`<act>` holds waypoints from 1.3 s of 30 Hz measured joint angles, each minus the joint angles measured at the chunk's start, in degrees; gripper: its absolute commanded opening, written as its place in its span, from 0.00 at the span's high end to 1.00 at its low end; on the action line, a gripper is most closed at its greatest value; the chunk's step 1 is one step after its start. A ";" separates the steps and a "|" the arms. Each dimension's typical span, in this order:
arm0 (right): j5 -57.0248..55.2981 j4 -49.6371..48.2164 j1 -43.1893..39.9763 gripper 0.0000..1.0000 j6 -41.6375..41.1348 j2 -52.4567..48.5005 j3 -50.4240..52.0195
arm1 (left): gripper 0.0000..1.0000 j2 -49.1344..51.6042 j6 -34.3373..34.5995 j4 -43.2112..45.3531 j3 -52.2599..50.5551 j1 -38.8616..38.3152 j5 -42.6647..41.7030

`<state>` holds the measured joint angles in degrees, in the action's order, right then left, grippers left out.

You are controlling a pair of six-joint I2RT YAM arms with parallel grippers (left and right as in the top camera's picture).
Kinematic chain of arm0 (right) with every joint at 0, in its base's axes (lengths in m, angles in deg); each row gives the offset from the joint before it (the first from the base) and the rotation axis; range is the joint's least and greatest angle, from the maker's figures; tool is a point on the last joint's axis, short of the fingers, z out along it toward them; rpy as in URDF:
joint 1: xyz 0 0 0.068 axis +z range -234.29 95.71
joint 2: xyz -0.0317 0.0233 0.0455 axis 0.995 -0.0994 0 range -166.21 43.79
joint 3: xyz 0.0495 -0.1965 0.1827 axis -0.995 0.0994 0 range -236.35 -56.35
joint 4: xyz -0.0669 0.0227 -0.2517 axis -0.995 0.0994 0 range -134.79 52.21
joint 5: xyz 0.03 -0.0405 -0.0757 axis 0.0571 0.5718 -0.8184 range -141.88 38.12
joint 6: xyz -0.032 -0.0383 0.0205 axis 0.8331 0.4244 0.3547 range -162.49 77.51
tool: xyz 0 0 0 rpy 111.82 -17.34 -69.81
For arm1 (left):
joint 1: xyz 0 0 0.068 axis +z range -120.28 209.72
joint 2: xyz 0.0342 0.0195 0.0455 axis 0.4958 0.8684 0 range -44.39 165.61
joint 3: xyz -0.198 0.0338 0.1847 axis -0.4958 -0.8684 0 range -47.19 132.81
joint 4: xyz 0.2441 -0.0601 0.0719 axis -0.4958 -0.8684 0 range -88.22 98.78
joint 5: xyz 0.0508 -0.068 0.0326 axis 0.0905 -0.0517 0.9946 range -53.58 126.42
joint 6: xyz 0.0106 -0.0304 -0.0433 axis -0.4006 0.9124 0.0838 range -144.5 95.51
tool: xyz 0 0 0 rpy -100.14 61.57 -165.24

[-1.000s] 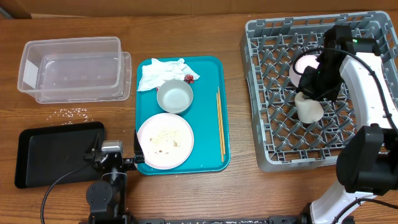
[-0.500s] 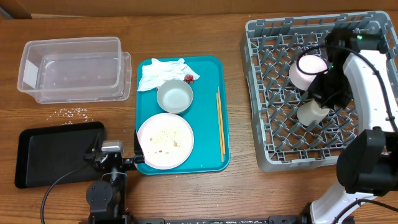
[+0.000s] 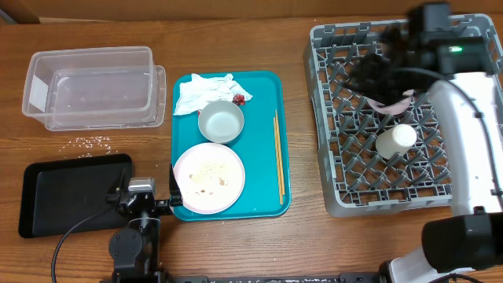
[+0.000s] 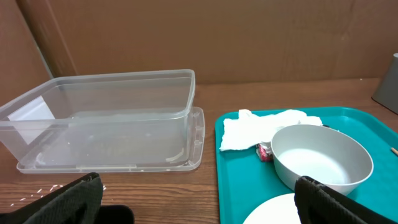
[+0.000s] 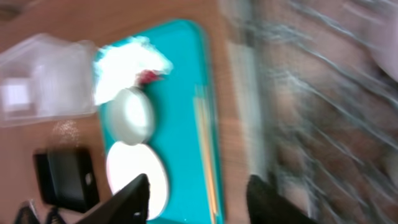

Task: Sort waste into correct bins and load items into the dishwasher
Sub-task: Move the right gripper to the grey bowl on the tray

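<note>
A teal tray (image 3: pixel 267 102) carries a crumpled white napkin (image 3: pixel 206 90), a small red scrap (image 3: pixel 238 98), a grey bowl (image 3: pixel 221 122), a crumb-strewn white plate (image 3: pixel 208 178) and wooden chopsticks (image 3: pixel 277 157). In the grey dish rack (image 3: pixel 338 47) a white cup (image 3: pixel 395 140) stands free. A pinkish cup (image 3: pixel 393 101) is partly hidden under my right arm. My right gripper (image 3: pixel 368 75) is a motion-blurred shape over the rack's back, open and empty (image 5: pixel 199 202). By the tray's front left corner my left gripper (image 3: pixel 149 201) rests open, holding nothing (image 4: pixel 199 208).
A clear plastic bin (image 3: pixel 90 86) sits on its lid at the back left. A black tray (image 3: pixel 71 192) lies at the front left. White crumbs (image 3: pixel 93 141) are scattered on the wood between them.
My right gripper let go of the white cup in the rack, opened, and swung up and toward the rack's back left. The left arm has not moved.
</note>
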<state>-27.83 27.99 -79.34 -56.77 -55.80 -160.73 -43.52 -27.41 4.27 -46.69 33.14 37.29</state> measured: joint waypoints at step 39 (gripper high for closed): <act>-29.53 -40.59 44.22 0.62 -1.90 -29.59 2.82 | 0.00 0.00 0.02 0.00 0.00 0.00 -0.02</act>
<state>-57.36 -12.60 -35.13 -58.67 -85.40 -157.91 -43.52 -27.39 4.27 -46.69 33.14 37.26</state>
